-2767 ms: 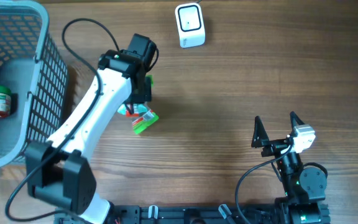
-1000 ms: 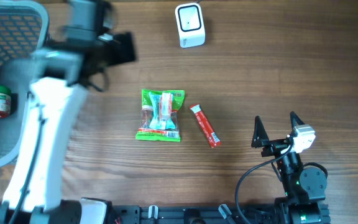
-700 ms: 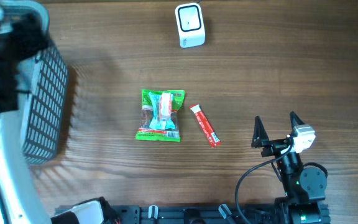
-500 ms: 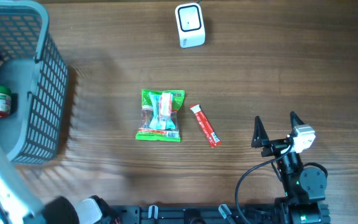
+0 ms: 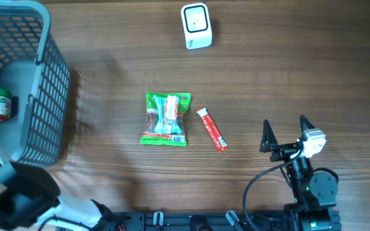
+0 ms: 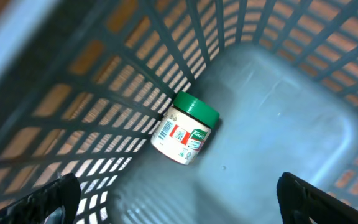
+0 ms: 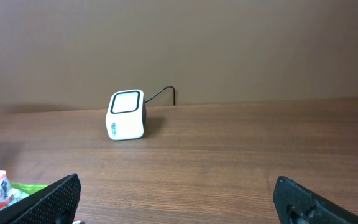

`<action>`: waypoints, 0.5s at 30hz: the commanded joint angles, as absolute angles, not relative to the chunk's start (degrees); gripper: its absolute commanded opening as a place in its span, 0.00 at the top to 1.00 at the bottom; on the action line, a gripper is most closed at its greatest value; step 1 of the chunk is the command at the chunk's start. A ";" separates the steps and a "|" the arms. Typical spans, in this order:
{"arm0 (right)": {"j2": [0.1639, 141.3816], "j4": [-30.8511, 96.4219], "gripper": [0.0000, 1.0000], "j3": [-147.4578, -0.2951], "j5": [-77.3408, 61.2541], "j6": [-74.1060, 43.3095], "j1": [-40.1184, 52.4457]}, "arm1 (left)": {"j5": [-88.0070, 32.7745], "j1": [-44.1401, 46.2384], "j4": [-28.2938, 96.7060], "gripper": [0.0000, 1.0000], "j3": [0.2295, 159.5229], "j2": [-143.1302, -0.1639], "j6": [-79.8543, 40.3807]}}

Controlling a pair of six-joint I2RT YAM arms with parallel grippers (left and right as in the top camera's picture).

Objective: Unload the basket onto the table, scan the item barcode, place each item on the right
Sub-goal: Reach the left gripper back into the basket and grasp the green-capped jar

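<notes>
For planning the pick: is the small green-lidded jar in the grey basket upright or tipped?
Tipped: the small green-lidded jar lies sideways in the grey plastic basket, label showing.

Overhead looks straight down; left wrist peers into basket [image 6: 278, 124], right wrist faces scanner [image 7: 127, 115].

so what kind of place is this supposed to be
Likely a mock shop checkout on a wooden tabletop: a small white barcode scanner, a grey shopping basket holding a green-lidded jar, and a green snack packet lying on the wood.
</notes>
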State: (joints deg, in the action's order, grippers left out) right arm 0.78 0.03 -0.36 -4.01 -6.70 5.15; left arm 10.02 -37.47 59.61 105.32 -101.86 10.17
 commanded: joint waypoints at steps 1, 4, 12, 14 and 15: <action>0.43 -0.10 0.00 -0.30 -3.90 -7.62 4.84 | 9.69 -37.80 59.11 0.06 105.65 -107.35 14.44; 0.43 -0.10 0.00 -0.30 -3.90 -7.57 4.84 | 9.67 -37.91 58.87 0.10 105.65 -111.44 15.97; 0.43 -0.10 0.00 -0.30 -3.90 -7.60 4.84 | 9.72 -39.38 57.95 0.10 105.65 -120.01 16.32; 0.43 -0.10 0.00 -0.30 -3.90 -7.60 4.84 | 9.45 -40.12 57.36 0.10 105.65 -121.34 16.29; 0.43 -0.10 0.00 -0.30 -3.90 -7.60 4.84 | 8.82 -40.45 57.12 0.10 105.65 -121.89 16.32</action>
